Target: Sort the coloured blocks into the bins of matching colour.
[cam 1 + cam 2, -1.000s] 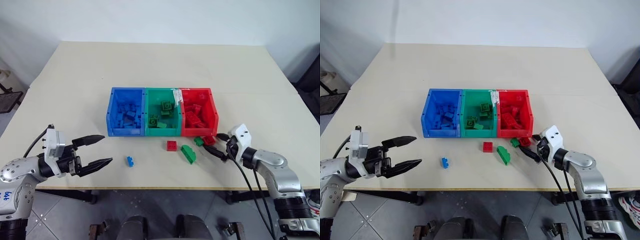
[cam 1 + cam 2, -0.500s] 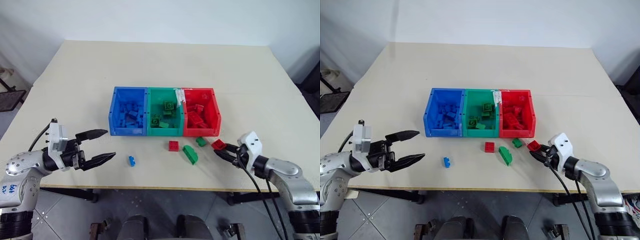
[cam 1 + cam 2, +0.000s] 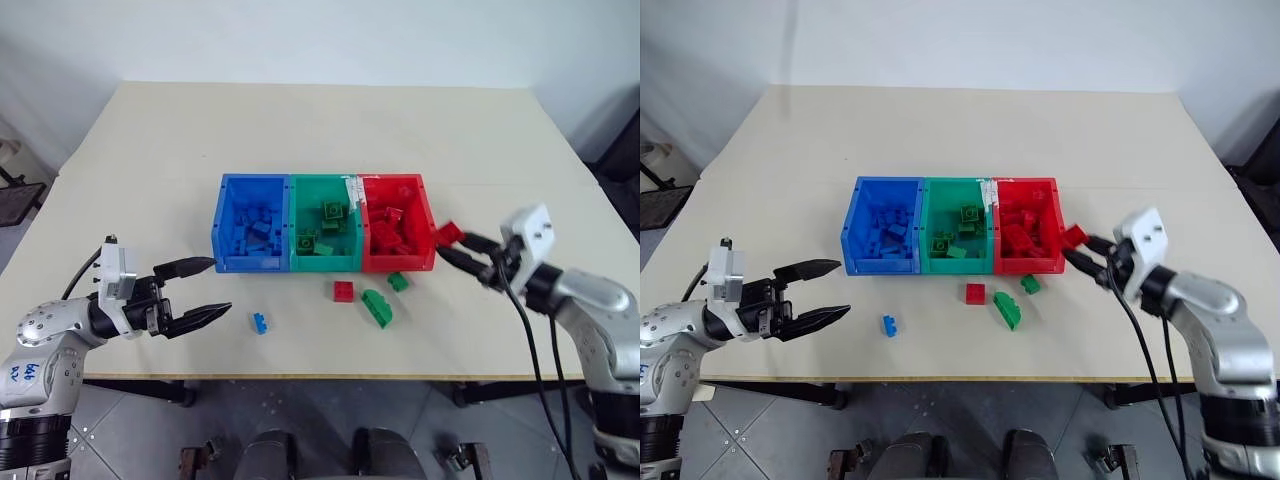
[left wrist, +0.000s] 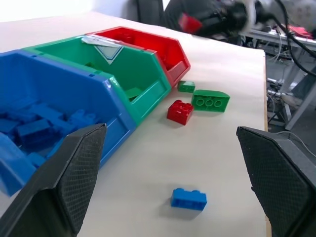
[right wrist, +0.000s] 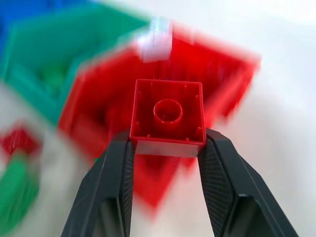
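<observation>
Three joined bins stand mid-table: blue (image 3: 250, 264), green (image 3: 325, 264) and red (image 3: 400, 263), each holding several blocks of its own colour. My right gripper (image 3: 450, 243) is shut on a red block (image 5: 167, 117), held in the air just right of the red bin's right wall. In front of the bins lie a blue block (image 3: 260, 322), a red block (image 3: 345, 291), a curved green piece (image 3: 377, 307) and a small green block (image 3: 398, 282). My left gripper (image 3: 220, 286) hovers open and empty, left of the blue block.
A white patch (image 3: 353, 187) sits on the rim between the green and red bins. The beige table (image 3: 320, 130) stretches bare behind the bins, and its front edge runs close below the loose blocks.
My right gripper closed on the red block at the table and lifted it up beside the red bin. The left gripper stayed in place, open.
</observation>
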